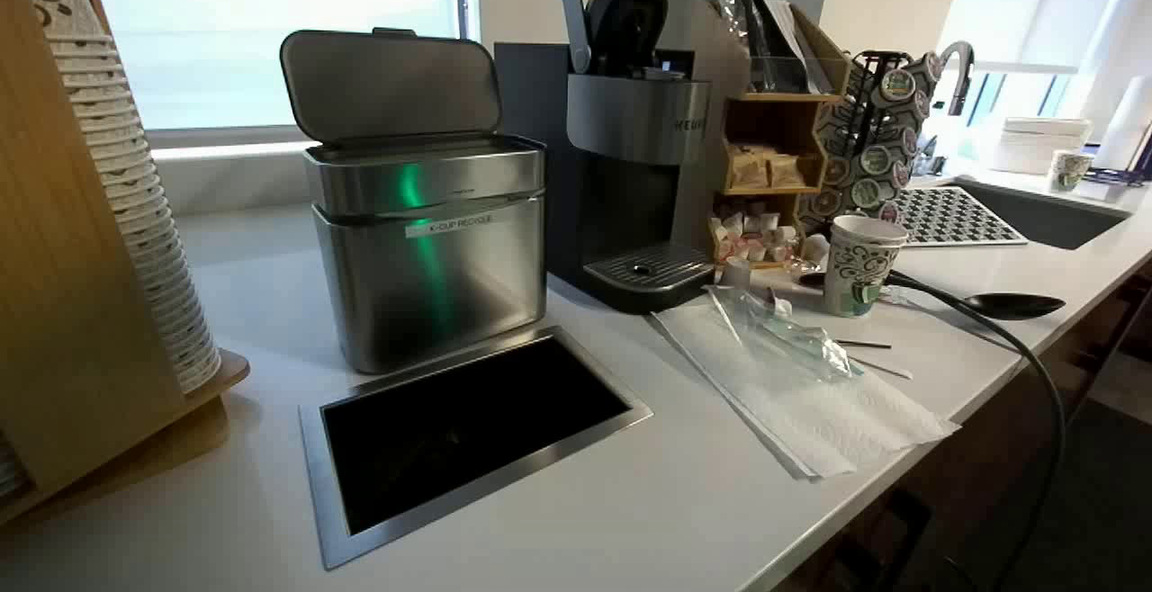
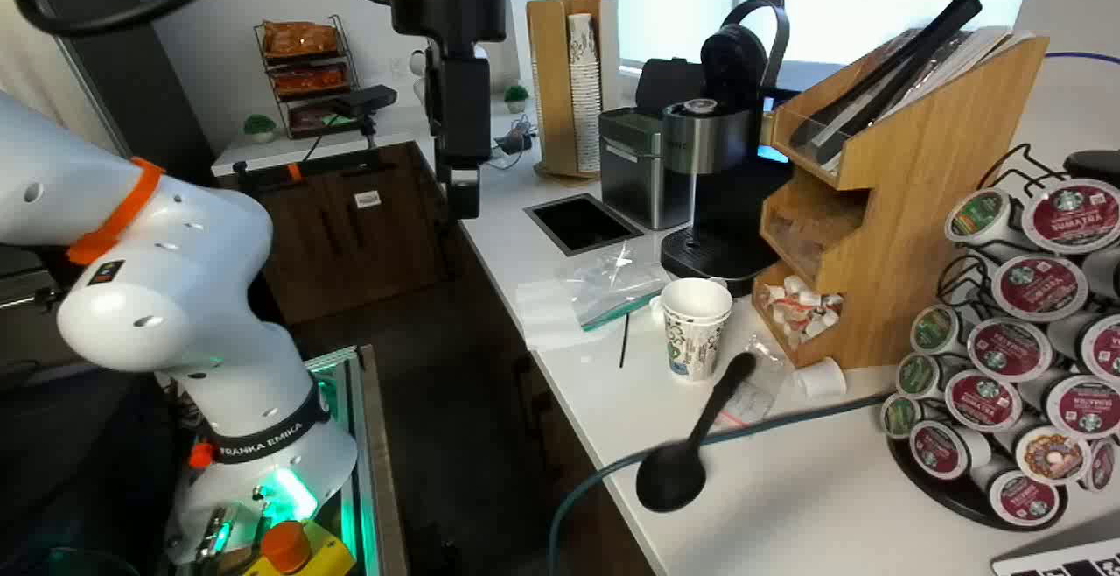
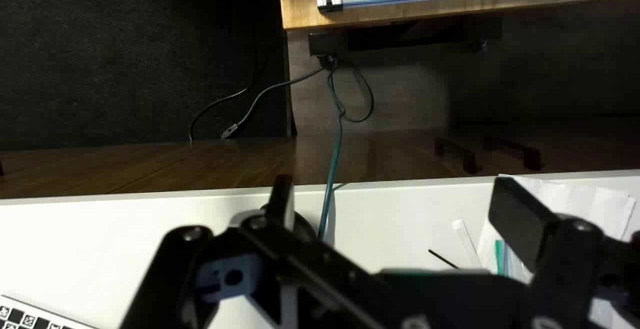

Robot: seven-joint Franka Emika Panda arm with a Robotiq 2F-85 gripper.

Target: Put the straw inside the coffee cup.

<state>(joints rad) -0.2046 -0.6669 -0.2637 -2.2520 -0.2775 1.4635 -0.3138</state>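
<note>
Whitish coffee cup (image 1: 861, 270), perhaps leaf-patterned

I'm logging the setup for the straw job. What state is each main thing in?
Gripper: open, holding nothing.
Black straw: loose on the counter.
Coffee cup: upright, no straw showing in it.
Coffee machine: top raised open.
Metal bin: open.
Spoon: lying on the counter.
Paper towel: spread on the counter.
Plastic bag: on the paper towel; sealed or not, can't tell.
</note>
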